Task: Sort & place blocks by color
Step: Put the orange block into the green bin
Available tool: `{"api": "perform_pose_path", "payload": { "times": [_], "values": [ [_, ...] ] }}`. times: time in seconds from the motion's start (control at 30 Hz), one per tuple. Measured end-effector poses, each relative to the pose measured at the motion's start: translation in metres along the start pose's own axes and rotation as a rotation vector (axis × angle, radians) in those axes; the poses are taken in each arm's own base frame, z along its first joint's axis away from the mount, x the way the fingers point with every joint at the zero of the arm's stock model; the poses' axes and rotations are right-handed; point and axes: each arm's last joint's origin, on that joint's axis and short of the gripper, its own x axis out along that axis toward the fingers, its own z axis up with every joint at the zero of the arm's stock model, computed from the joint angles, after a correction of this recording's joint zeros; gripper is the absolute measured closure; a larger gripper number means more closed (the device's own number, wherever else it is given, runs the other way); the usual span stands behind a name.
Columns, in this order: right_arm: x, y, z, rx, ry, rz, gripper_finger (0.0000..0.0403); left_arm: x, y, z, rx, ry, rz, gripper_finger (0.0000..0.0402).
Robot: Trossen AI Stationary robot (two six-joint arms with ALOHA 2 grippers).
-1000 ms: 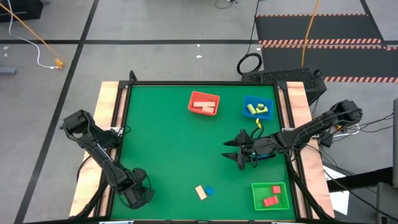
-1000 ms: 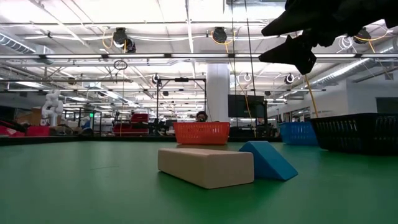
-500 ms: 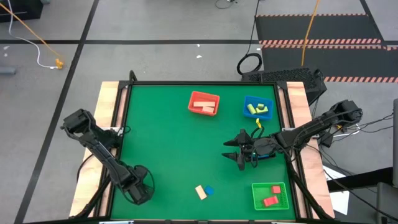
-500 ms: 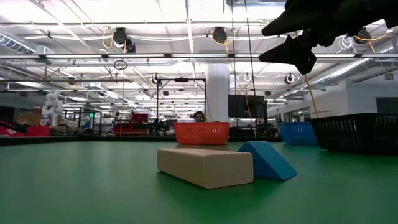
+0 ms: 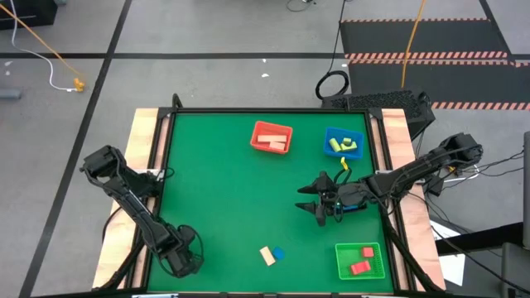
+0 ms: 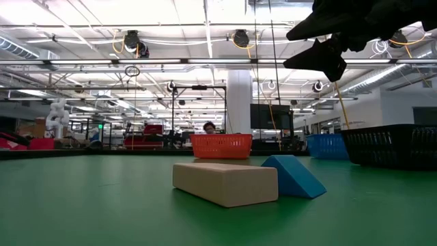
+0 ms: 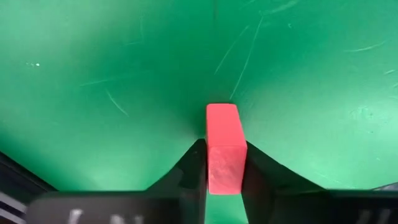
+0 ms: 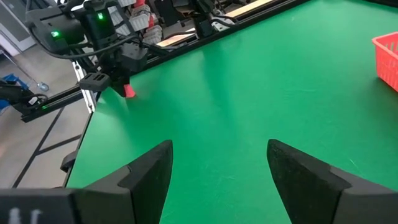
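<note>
My left gripper [image 5: 180,260] is at the table's near left corner, shut on a red block [image 7: 222,127]. The right wrist view shows that block [image 8: 129,91] sticking out below the left gripper. My right gripper [image 5: 310,203] hovers open above the table's right half, holding nothing [image 8: 219,149]. A pale wood bar [image 5: 267,256] and a blue wedge block [image 5: 279,253] lie flat on the table near its near edge, touching or almost touching [image 6: 225,183] [image 6: 293,175]. My left gripper pinches the red block between its two fingers, one finger [image 7: 194,163] on each long side face. The held end [image 7: 224,165] sits between the fingers and the free end [image 7: 222,115] sticks out past the tips toward the table. Whether that end touches the table, I cannot tell.
A red tray [image 5: 272,136] with pale wood blocks and a blue tray [image 5: 344,143] with yellow-green blocks stand near the far edge. A green tray [image 5: 360,260] with red blocks sits at the near right corner. Open green tabletop lies across the left half and the middle.
My left gripper has closed on the red block at the near left corner. My right gripper has kept still and open. The blocks on the table have not moved.
</note>
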Motion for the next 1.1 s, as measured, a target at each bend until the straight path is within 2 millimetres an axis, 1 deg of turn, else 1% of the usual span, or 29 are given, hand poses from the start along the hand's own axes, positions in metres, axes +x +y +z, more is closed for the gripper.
{"api": "perform_pose_path", "payload": {
  "times": [0.03,0.17,0.33,0.5,0.63,0.77,0.93,1.03,1.1],
  "values": [
    [0.000,0.000,0.000,0.000,0.000,0.000,0.0151,0.000,0.000,0.000,0.002,-0.003,-0.001,0.0343],
    [0.000,0.000,0.000,0.000,-0.001,-0.002,0.0151,-0.001,-0.003,0.005,0.005,-0.049,-0.033,0.0343],
    [0.000,0.000,0.000,0.001,-0.002,-0.003,0.0151,-0.005,-0.015,0.016,0.055,-0.087,-0.127,0.0343],
    [0.000,0.000,0.000,0.021,-0.002,-0.003,0.0151,-0.013,-0.030,0.036,0.135,-0.192,-0.242,0.0343],
    [0.000,0.001,0.000,-0.011,-0.002,0.002,0.0151,-0.024,-0.049,0.058,0.235,-0.347,-0.385,0.0343],
    [0.000,0.006,0.001,-0.112,-0.037,0.036,0.0151,-0.043,-0.073,0.082,0.378,-0.574,-0.570,0.0343],
    [0.007,0.017,0.005,-0.276,-0.162,0.099,0.0151,-0.082,-0.102,0.107,0.573,-0.879,-0.844,0.0343],
    [0.013,0.025,0.003,-0.418,-0.253,0.131,0.0151,-0.104,-0.110,0.116,0.628,-1.020,-0.989,0.0343],
    [0.016,0.031,0.002,-0.545,-0.316,0.141,0.0151,-0.114,-0.112,0.119,0.653,-1.067,-1.066,0.0343]
  ]
}}
